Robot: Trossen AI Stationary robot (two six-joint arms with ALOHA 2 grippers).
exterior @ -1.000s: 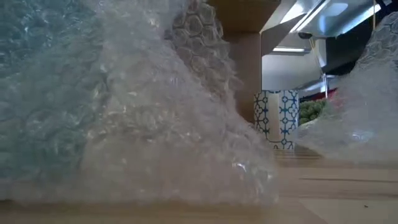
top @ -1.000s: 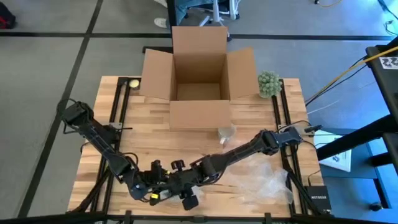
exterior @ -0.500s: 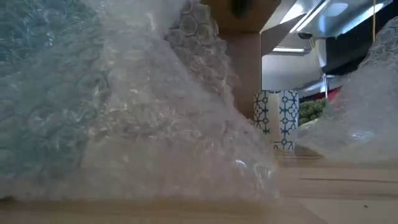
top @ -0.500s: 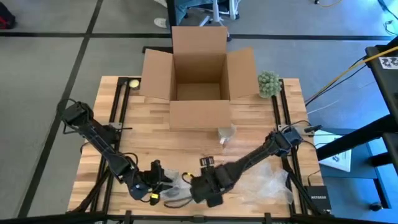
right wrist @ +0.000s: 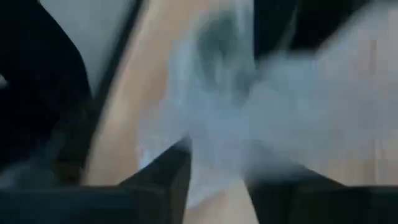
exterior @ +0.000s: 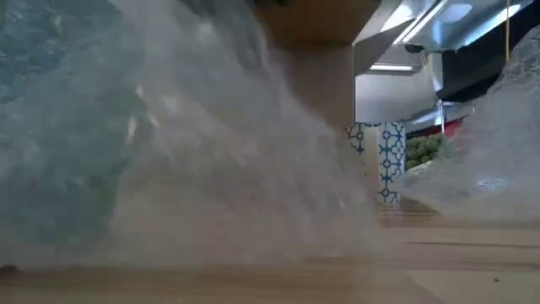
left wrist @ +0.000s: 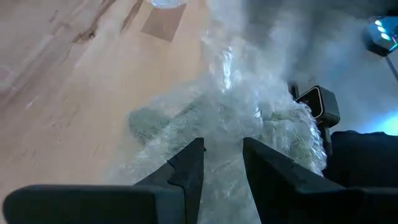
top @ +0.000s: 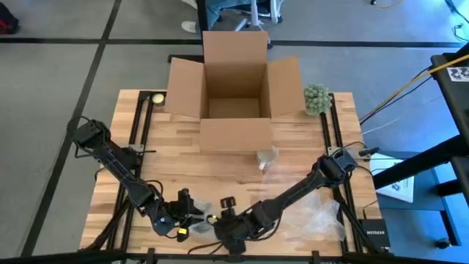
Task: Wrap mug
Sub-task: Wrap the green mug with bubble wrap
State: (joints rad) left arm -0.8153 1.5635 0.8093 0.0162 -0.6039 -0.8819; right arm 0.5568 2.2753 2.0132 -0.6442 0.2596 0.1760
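Both pincers met at the bench's [top: 168, 158] near edge: the left pincer [left wrist: 222, 163] clamped the bubble wrap [left wrist: 249, 124], presumably steadying it; the right pincer's [top: 233, 229] grip couldn't be told.

The wooden bench [top: 176, 169] carries an open cardboard box [top: 234, 92] at its far side, a green succulent [top: 317, 98], a blue-patterned mug [top: 266, 158], and crumpled bubble wrap [top: 319, 214] near the front edge.

Two dark jointed arms [top: 117, 165]; yellow mark by left wrist.
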